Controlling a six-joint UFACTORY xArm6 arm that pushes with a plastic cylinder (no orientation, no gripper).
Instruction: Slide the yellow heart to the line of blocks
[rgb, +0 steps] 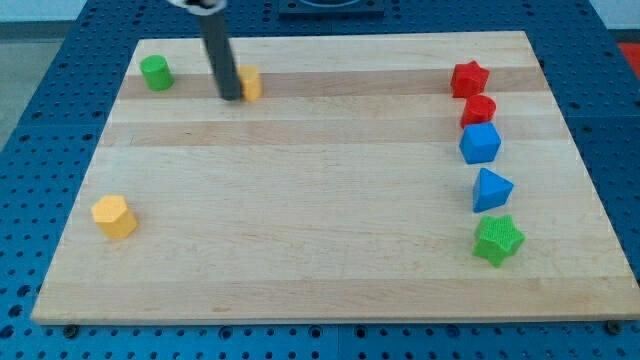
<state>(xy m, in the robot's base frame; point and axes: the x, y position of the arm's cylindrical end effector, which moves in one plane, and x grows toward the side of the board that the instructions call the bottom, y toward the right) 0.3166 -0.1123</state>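
My tip (231, 97) rests on the board near the view's top left, touching the left side of a yellow block (250, 83) that the rod partly hides; its shape is hard to make out. A second yellow block (114, 216), six-sided, sits at the lower left. A line of blocks runs down the view's right: a red star (469, 78), a red round block (478, 110), a blue cube (480, 143), a blue triangle (491, 189) and a green star (497, 239).
A green cylinder (155, 72) stands at the top left corner, left of my tip. The wooden board (300, 200) lies on a blue perforated table (40, 150).
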